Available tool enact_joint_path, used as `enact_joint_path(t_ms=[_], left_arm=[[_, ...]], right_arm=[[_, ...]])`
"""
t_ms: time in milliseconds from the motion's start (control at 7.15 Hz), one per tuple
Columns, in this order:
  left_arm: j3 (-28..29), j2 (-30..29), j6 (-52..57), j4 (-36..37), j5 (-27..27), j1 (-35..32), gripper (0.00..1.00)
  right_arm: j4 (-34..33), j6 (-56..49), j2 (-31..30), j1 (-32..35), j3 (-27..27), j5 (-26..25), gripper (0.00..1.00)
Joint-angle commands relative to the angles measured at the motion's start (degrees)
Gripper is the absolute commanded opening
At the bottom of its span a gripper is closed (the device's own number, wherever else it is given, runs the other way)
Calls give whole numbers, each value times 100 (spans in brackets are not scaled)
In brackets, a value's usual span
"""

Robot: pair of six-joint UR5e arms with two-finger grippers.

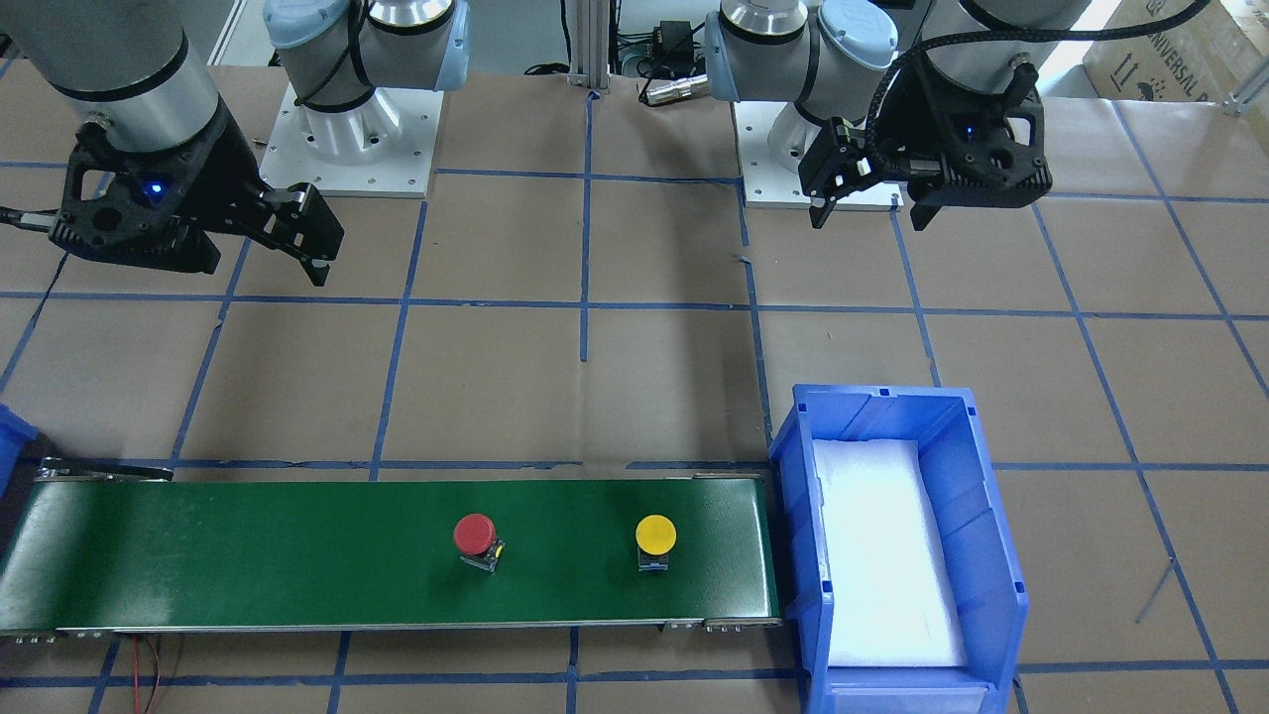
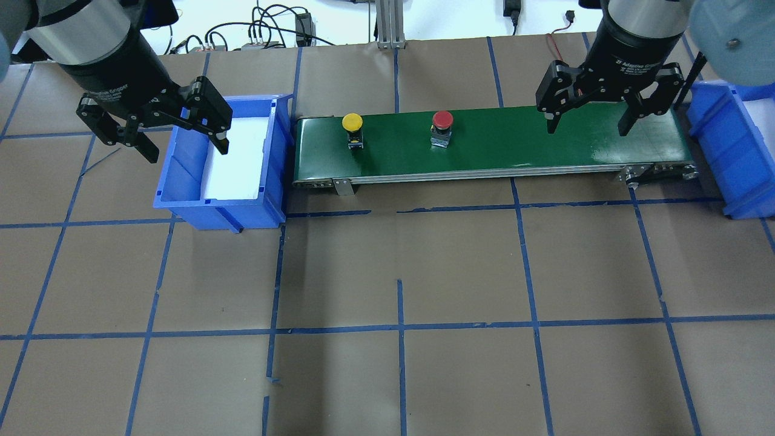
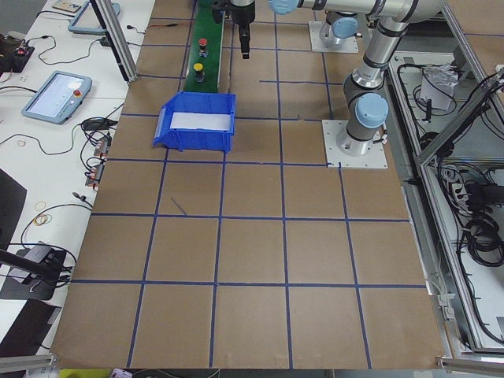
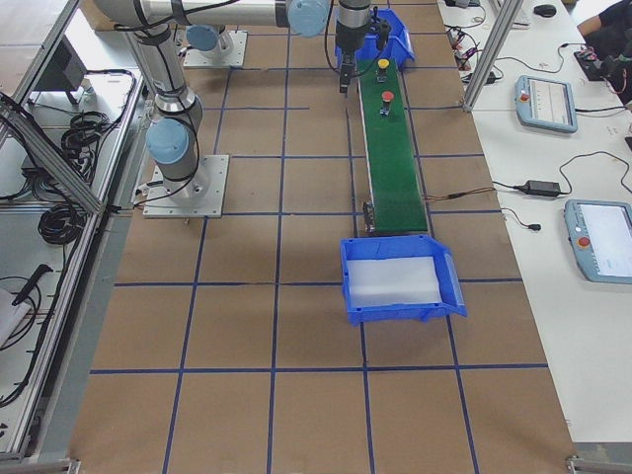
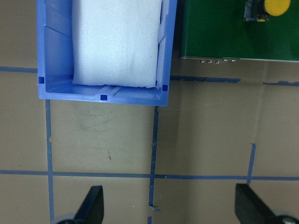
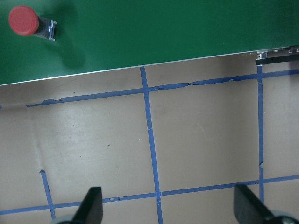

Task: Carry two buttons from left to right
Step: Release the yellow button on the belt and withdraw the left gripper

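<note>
Two buttons stand upright on the green conveyor belt [image 2: 545, 142]. The yellow button [image 2: 352, 123] is near the belt's left end and the red button [image 2: 442, 119] is near its middle. My left gripper [image 2: 187, 152] is open and empty, raised near the left blue bin [image 2: 181, 203], well left of the yellow button [image 5: 275, 6]. My right gripper [image 2: 587, 129] is open and empty over the table paper on my side of the belt, to the right of the red button [image 6: 23, 21]. Neither gripper touches a button.
The left blue bin [image 1: 793, 466] holds white foam padding and sits against the belt's left end. A second blue bin [image 2: 735, 181] stands at the belt's right end. Brown table paper [image 2: 399, 272] with blue tape lines lies between belt and robot bases.
</note>
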Motion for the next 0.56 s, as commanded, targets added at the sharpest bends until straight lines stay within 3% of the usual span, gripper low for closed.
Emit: enact_joint_path(t_ms=[0, 280, 420], left_arm=[[-4, 15, 60, 30, 21, -65, 100], [-12, -11, 60, 4, 99, -4, 100], [-12, 6, 86, 21, 300, 31, 100]], right_arm=[[-658, -2, 377, 32, 27, -52, 100], [-715, 59, 459, 198, 72, -78, 100], [-759, 216, 529, 199, 124, 174, 100]])
